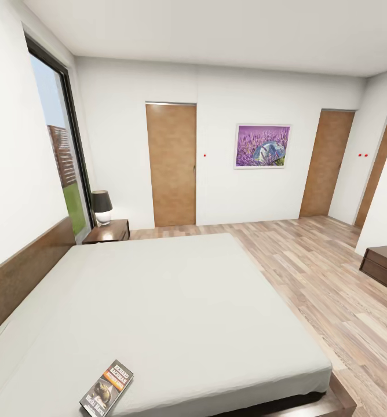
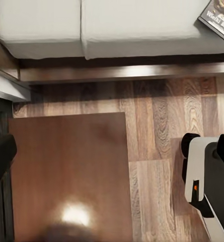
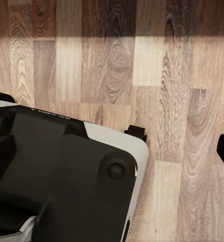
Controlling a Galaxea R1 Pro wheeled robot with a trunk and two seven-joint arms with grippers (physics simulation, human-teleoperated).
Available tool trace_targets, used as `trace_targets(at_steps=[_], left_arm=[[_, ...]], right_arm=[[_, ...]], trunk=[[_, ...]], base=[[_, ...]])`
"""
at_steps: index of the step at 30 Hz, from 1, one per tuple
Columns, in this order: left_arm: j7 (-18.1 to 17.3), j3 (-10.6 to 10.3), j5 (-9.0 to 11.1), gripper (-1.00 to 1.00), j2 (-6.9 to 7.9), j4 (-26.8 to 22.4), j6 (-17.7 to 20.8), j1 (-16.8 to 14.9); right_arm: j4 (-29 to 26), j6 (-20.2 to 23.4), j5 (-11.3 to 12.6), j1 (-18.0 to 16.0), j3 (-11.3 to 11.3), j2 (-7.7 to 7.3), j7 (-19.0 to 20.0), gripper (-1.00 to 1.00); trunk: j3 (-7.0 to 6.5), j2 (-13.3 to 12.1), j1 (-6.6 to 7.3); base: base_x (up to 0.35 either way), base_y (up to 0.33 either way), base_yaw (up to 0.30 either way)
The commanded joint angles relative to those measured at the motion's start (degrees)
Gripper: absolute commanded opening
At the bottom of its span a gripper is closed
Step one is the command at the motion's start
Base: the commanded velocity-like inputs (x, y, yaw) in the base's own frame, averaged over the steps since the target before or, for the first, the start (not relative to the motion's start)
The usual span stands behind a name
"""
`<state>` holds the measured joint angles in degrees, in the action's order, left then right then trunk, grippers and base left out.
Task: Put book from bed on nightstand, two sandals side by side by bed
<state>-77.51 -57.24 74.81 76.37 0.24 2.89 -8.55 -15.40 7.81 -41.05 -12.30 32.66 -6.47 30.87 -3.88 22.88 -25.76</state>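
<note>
White lettering on the book (image 1: 107,388) is partly readable.

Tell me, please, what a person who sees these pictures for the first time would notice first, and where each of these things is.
The eye falls first on the very large bed with its plain off-white mattress, which takes up the lower left of the head view. On its near edge lies the small book with an orange band on a dark cover. On the far wall, a purple picture hangs between two brown doors, and a dark-shaded lamp stands on the nightstand by the window.

Lamp (image 1: 101,207) crowds the far nightstand (image 1: 108,231); mattress around book (image 1: 106,388) lies open.
</note>
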Motion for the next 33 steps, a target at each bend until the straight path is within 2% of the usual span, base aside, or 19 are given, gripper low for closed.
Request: trace_targets(at_steps=[1,9,13,18,26,27,28,30,31,33], left_arm=[[0.3,-0.5,0.4,1.0,0.13,0.0,0.3,-0.1],[5.9,-0.5,1.4,1.0,1.42,0.0,0.3,-0.2],[10.0,-0.5,2.5,1.0,1.76,-0.1,0.3,-0.2],[13.9,-0.5,3.0,1.0,1.59,-0.4,0.1,-0.2],[18.1,-0.5,3.2,1.0,1.21,-2.3,-0.1,-0.2],[20.5,-0.5,3.2,1.0,0.72,-3.8,-0.2,-0.2],[20.5,-0.5,3.2,1.0,0.72,-3.8,-0.2,-0.2],[23.9,-0.6,3.2,1.0,0.01,-5.9,-0.3,-0.2],[28.2,-0.6,3.1,1.0,-0.93,-8.2,-0.3,-0.2],[33.1,-0.6,2.9,1.0,-1.83,-11.0,-0.2,-0.2]], right_arm=[[-0.1,0.3,-0.3,0.0,0.5,0.17,0.4,1.0],[-0.1,0.3,-0.3,0.0,0.5,0.49,0.3,1.0],[-0.1,-0.3,-0.3,0.0,0.5,0.61,0.4,1.0],[0.0,-2.1,-0.3,0.0,0.5,0.71,0.4,1.0],[0.1,-2.8,-0.3,0.0,0.5,0.73,0.4,1.0],[0.1,-2.9,-0.3,0.0,0.5,0.71,0.4,1.0],[0.1,-2.9,-0.3,0.0,0.5,0.71,0.4,1.0],[0.1,-3.0,-0.3,0.0,0.5,0.69,0.4,1.0],[0.1,-3.0,-0.3,0.0,0.5,0.7,0.4,1.0],[0.1,-3.0,-0.3,0.0,0.5,0.69,0.4,1.0]], trunk=[[0.02,0.0,-0.02],[0.02,0.0,-0.02],[0.02,0.0,-0.02],[0.02,0.0,-0.02],[0.02,0.0,-0.02],[0.02,0.0,-0.02],[0.02,0.0,-0.02],[0.02,0.0,-0.02],[0.02,0.0,-0.02],[0.02,0.0,-0.02]], base=[[0.0,0.0,0.0],[0.0,0.0,0.0],[0.0,0.0,0.0],[0.0,0.0,0.0],[0.0,0.0,0.0],[0.0,0.0,0.0],[0.0,0.0,0.0],[0.0,0.0,0.0],[0.0,0.0,0.0],[0.0,0.0,0.0]])
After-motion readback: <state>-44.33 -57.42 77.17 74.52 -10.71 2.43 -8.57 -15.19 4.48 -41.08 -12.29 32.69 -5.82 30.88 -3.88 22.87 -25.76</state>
